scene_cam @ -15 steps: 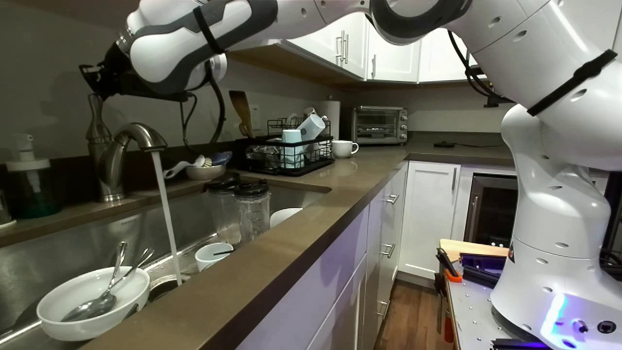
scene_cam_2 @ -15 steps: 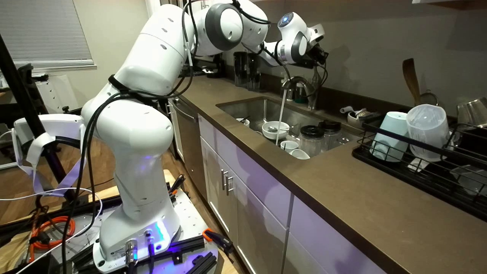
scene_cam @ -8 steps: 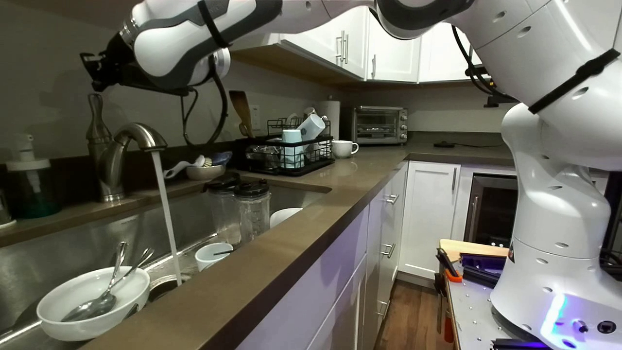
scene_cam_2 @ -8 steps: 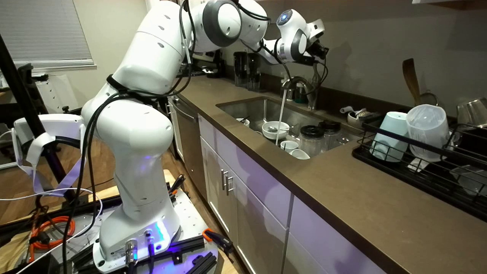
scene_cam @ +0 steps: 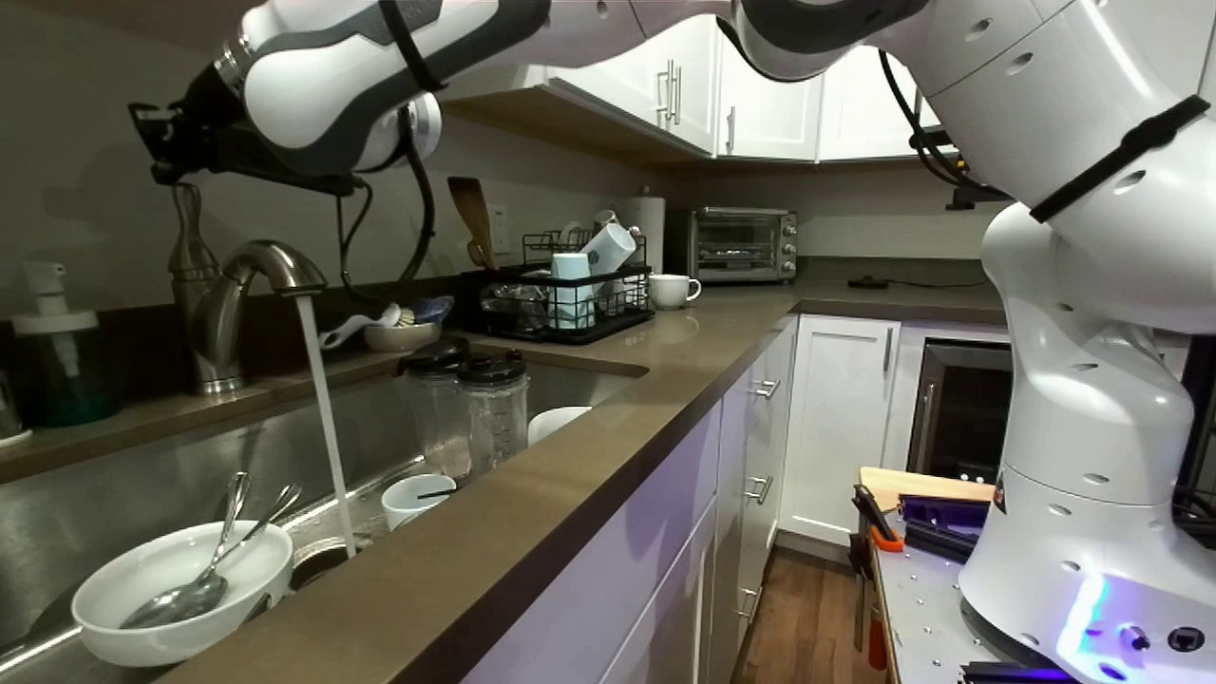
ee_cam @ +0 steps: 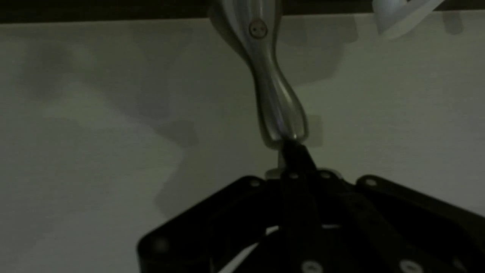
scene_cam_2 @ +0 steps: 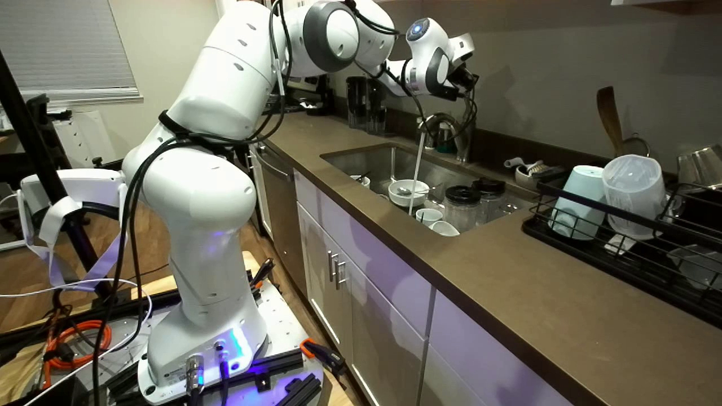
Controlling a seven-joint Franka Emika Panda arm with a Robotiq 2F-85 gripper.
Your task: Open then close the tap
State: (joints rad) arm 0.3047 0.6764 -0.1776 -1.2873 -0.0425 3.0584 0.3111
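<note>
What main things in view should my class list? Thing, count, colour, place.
sink: one, grey, in worktop
tap: one, silver, behind sink, running
bowl with cutlery: one, white, in sink
cups: at least two, white, in sink
black-lidded jars: two, clear, in sink
soap dispenser: one, white top, beside tap
dish rack: one, black, on worktop
wooden spatula: one, brown, by dish rack
mug: one, white, on worktop
toaster oven: one, silver, on worktop
cabinets: several, white, above and below worktop
arm: one, white, over sink
gripper: one, black, by tap lever
</note>
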